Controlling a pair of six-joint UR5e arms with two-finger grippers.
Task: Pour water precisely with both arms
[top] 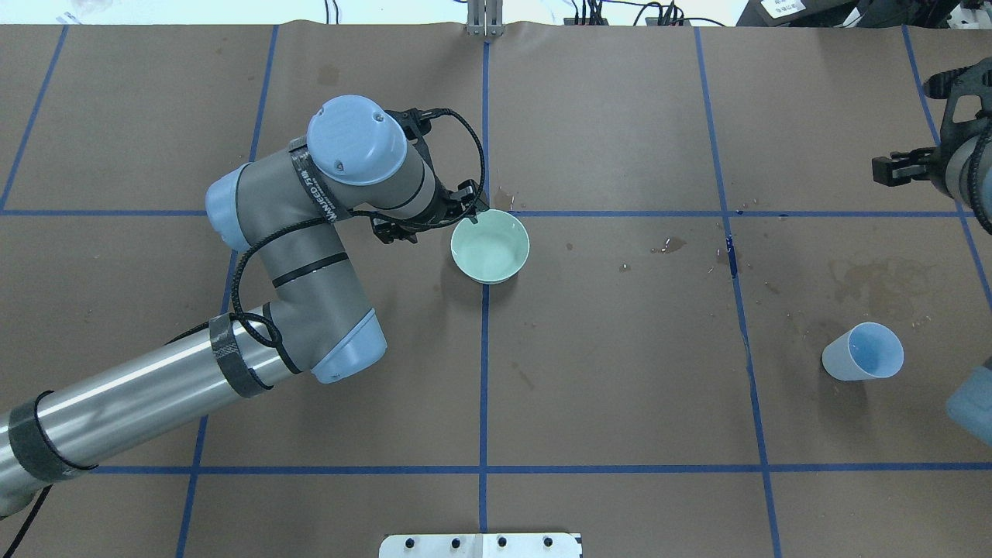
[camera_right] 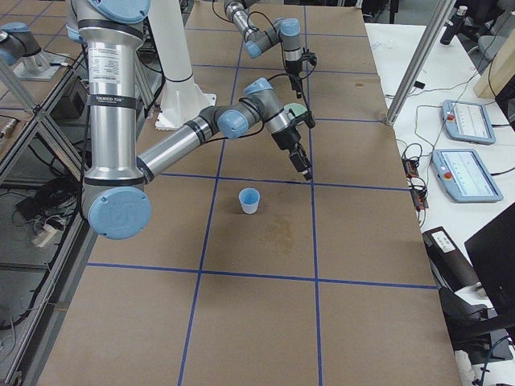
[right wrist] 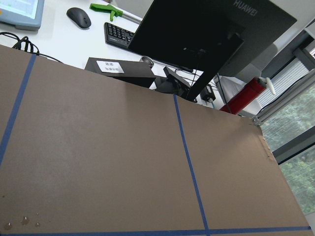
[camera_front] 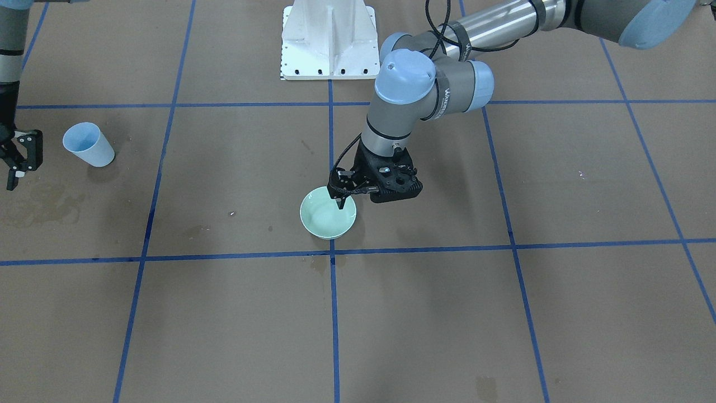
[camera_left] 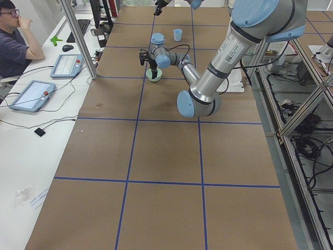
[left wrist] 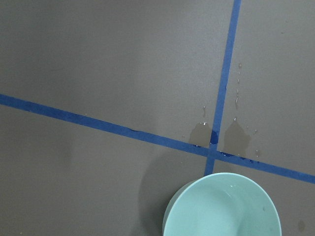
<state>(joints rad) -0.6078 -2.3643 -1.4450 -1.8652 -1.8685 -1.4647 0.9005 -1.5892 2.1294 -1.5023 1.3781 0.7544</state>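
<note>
The left pincer [camera_front: 341,197] hung over the rim of the pale green bowl [camera_front: 324,223] near the middle of the tabletop [camera_front: 447,313], with neither fingertip dipping inside. Its jaws were open, not clamped on the rim. The right pincer [camera_front: 21,161] hung with its jaws apart and empty, some way from the blue cup [camera_front: 88,144], which stood upright and well apart from the bowl. We saw no stream of water. A pale gloss in the bowl might have been water, but we could not be sure. Damp stains [top: 876,280] marked the tabletop near the cup. We judged the bowl was being approached before the pour. The next move called for the left pincer to close on the bowl.
</note>
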